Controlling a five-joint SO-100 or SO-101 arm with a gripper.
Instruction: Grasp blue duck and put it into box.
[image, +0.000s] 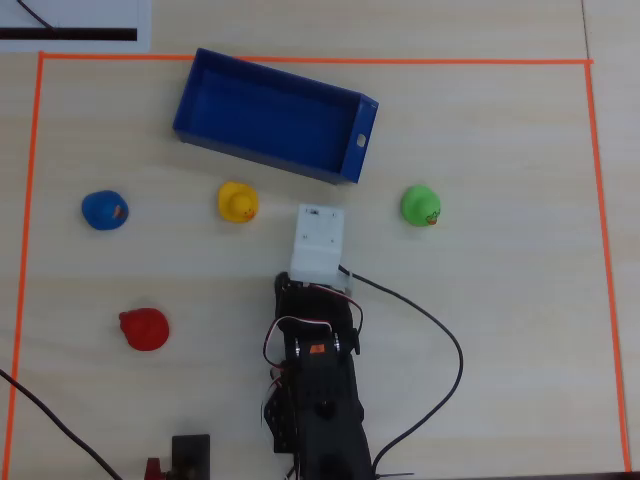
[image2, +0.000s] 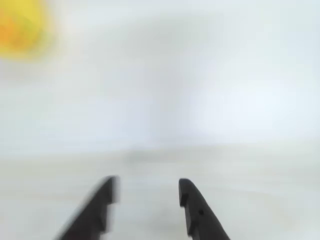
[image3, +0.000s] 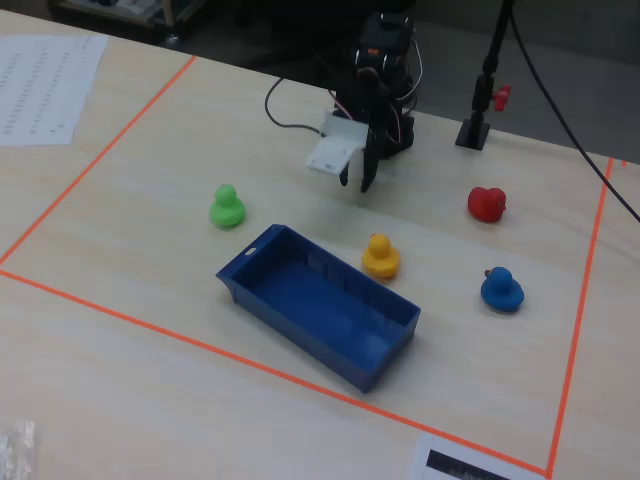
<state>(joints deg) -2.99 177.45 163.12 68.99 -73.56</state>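
In the overhead view, the small blue rubber duck (image: 104, 210) lay on the pale wooden table (image: 500, 300), far to the left of the black two-finger pincer (image: 318, 262). A yellow rubber duck (image: 238, 202) stood between them, near the pincer. The blue rectangular plastic box (image: 275, 116) was just beyond it. In the wrist view the pincer (image2: 147, 192) was partly open and held nothing.

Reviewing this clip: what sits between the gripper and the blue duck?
In the overhead view, the yellow duck sits roughly between the gripper and the blue duck; otherwise bare table.
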